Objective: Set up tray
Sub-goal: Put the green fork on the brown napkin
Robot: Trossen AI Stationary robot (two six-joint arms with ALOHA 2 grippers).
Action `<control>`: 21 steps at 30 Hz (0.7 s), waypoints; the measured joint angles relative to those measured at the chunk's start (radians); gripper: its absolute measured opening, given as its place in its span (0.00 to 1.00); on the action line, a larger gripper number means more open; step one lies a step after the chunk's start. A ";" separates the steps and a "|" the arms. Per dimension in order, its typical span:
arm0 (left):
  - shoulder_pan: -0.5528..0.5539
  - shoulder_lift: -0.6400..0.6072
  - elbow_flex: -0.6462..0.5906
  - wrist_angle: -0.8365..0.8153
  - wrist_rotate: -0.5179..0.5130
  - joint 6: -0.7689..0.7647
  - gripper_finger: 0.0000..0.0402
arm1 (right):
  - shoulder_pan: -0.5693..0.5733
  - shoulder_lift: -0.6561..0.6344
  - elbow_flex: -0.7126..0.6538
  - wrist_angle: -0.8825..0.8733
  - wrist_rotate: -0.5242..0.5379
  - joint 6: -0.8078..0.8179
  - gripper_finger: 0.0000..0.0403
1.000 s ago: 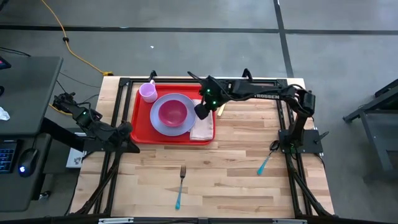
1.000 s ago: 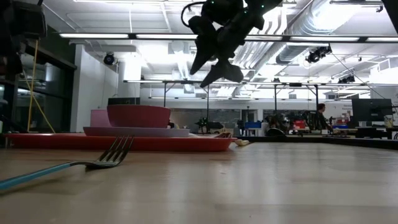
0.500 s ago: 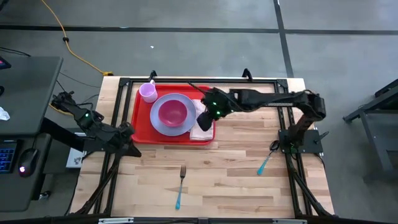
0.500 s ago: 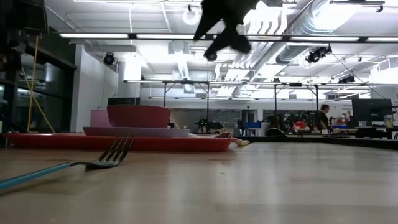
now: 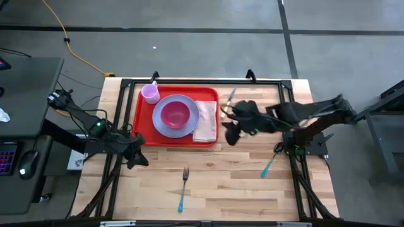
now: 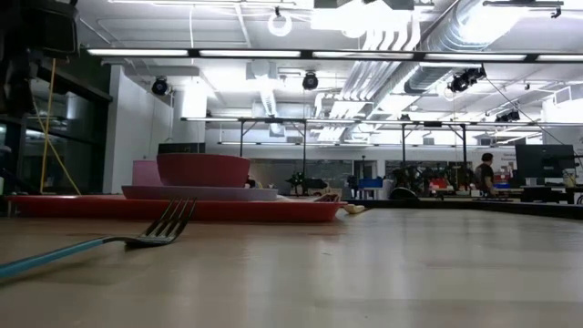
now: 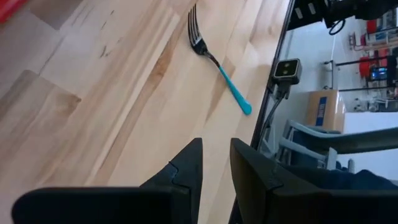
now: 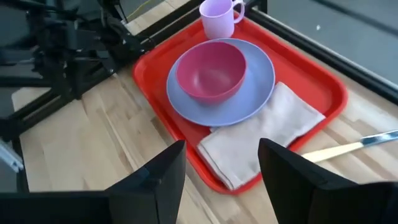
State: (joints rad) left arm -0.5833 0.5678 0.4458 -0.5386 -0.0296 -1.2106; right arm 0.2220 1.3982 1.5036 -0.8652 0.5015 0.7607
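Your tray (image 5: 178,137) sits at the bench's (image 5: 240,176) far left with plate, bowl, cup and napkin on it. Right end effector (image 5: 231,134) hovers beside it, fingers partly open, empty. Left end effector (image 5: 140,159) is narrow, empty, near the fork (image 5: 183,187).

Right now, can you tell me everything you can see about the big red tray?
The tray is a wide, flat red rectangle with rounded corners and a low raised rim, and it looks like smooth plastic. It lies flat on the wooden table, toward its far left part. On it sit a lavender plate with a pink bowl on top, a pale pink mug in one corner, and a folded beige napkin beside the plate. No tool touches it.
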 joint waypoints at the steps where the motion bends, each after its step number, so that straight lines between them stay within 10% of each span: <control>1: 0.000 0.017 0.000 0.018 0.000 0.000 0.28 | 0.026 -0.011 0.000 -0.018 0.027 0.005 0.45; 12: 0.000 0.209 0.000 0.163 -0.004 0.000 0.28 | 0.318 -0.118 -0.189 -0.040 0.315 0.236 0.45; 21: 0.000 0.310 0.000 0.337 -0.120 -0.082 0.28 | 0.392 -0.282 -0.566 0.346 0.376 0.233 0.45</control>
State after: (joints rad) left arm -0.5831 0.8782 0.4461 -0.2014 -0.1494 -1.2925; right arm 0.6137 1.1165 0.9374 -0.5194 0.8772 0.9939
